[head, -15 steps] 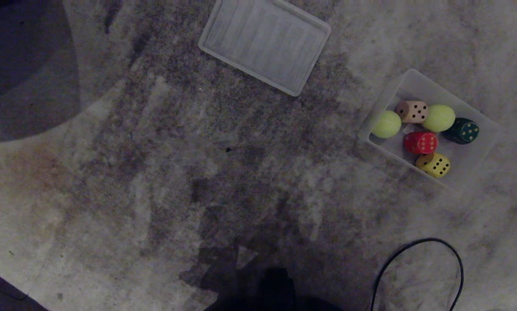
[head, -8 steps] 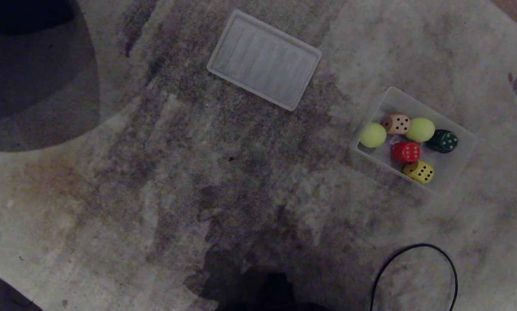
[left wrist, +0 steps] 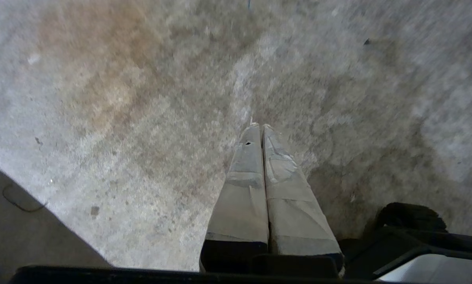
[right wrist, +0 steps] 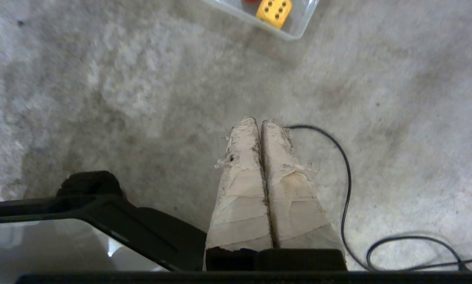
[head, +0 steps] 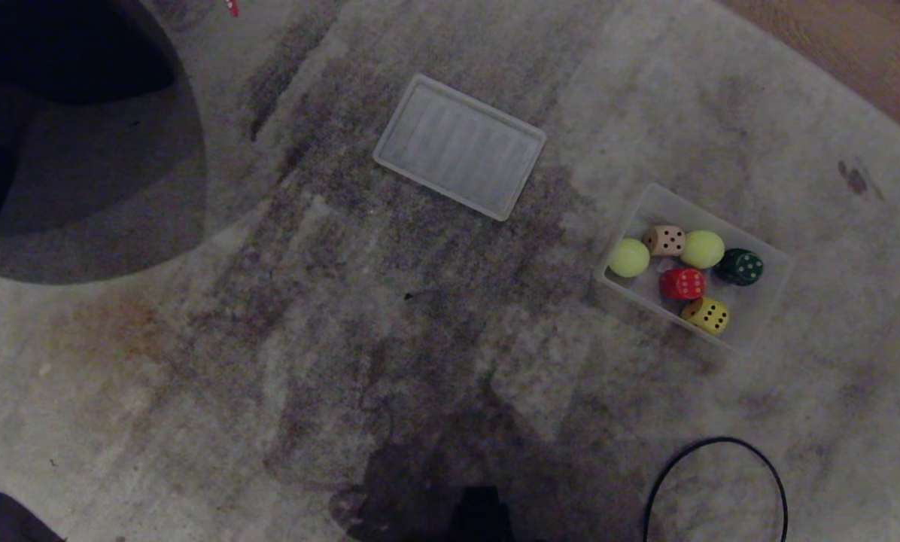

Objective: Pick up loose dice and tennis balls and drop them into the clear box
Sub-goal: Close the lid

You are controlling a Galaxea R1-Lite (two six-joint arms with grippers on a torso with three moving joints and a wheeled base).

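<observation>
On mottled carpet: clear box holds rounded dice, fuzzy tennis balls; both taped pincers pressed closed, empty.

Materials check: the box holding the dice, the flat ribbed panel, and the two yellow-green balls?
Shallow clear rectangular box: looks like transparent plastic, since the carpet shows through its walls. Flat ribbed translucent white panel: probably moulded plastic, milky, with parallel ridges. Yellow-green balls: matte, likely felt-covered tennis balls, though the fuzz is too small to confirm.
</observation>
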